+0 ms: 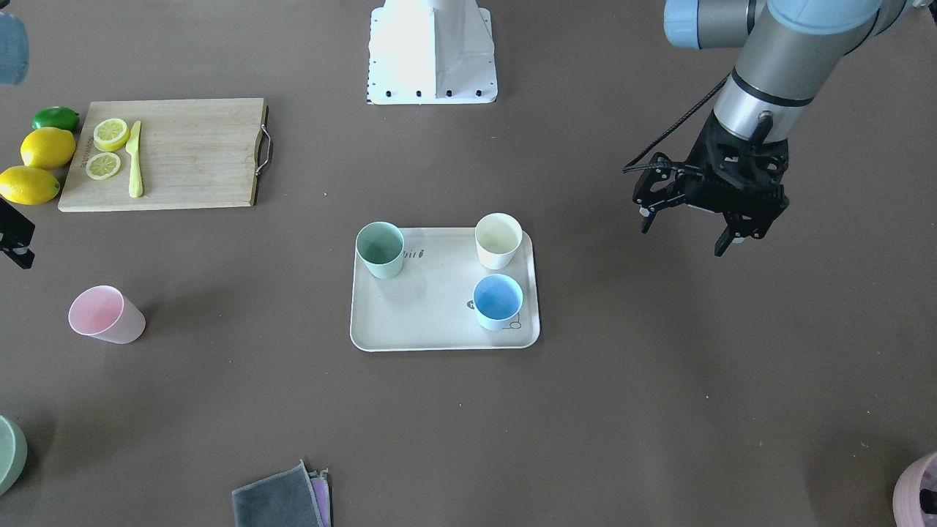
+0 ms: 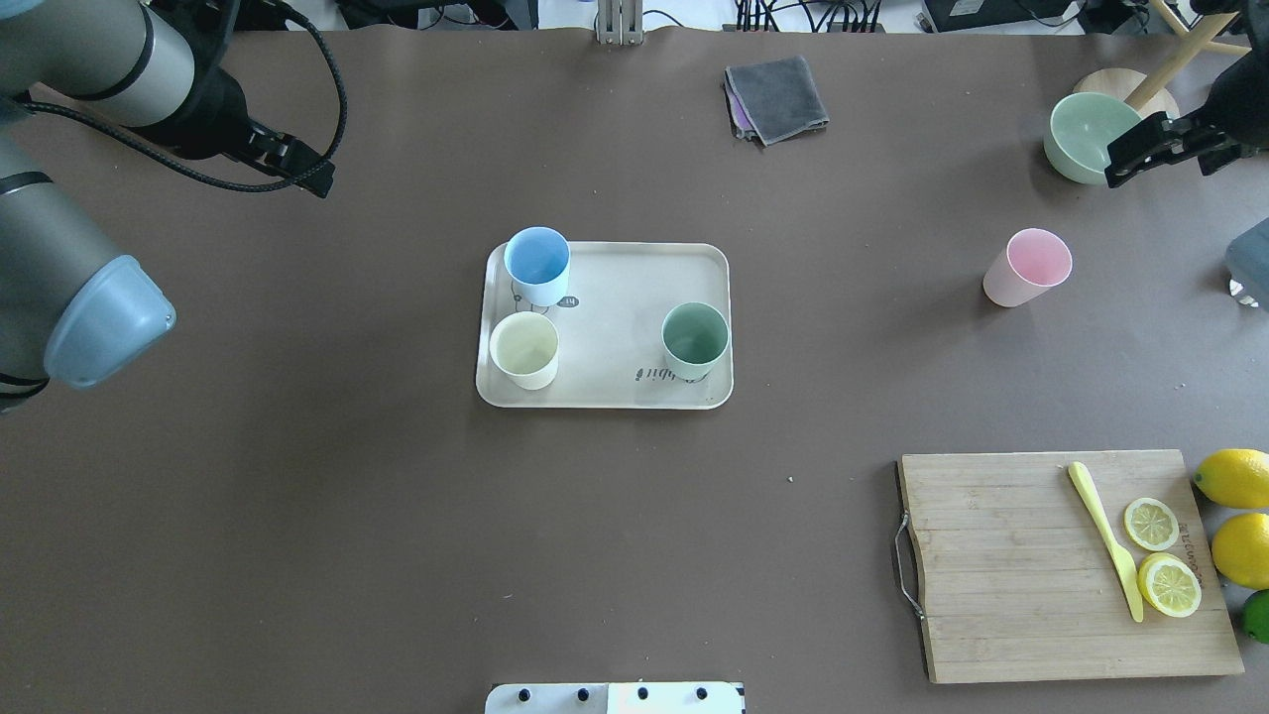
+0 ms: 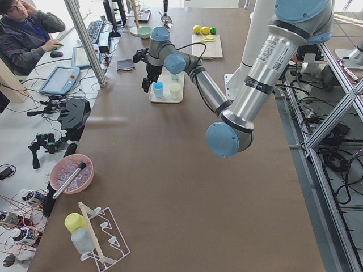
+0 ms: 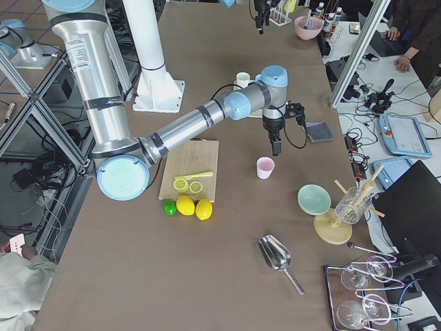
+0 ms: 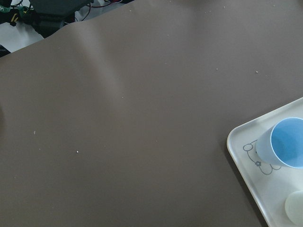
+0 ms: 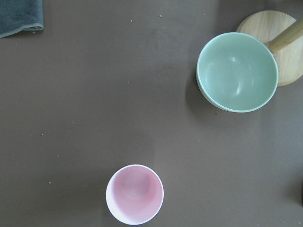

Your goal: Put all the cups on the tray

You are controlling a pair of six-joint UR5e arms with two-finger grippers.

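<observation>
Left gripper [image 1: 684, 236] hangs empty with fingers spread near the worktop's left end, clear from the front. Right gripper [image 2: 1135, 154]: open and empty. Mid-worktop, the tray [image 2: 615, 297] carries the blue cup [image 2: 536, 260], cream cup [image 2: 523, 347] and green cup [image 2: 694, 337]. The pink cup [image 6: 135, 194] stands off it, toward the right end.

my right gripper [image 2: 1130, 159]: cut off by the frame edge both from overhead and from across the table; the jaws are open.
lettering [image 2: 662, 374] on tray [image 2: 615, 297]: first letters hidden behind green cup [image 2: 695, 337].
bunny drawing [image 5: 258, 163]: largely covered by blue cup [image 5: 287, 142].
cream cup [image 5: 295, 208]: only a sliver at the edge of my left wrist view.
lime [image 2: 1257, 615]: cut by the overhead frame.
green bowl [image 1: 10, 454]: cut by the front view's edge.
cloth [image 6: 20, 16]: corner only.
</observation>
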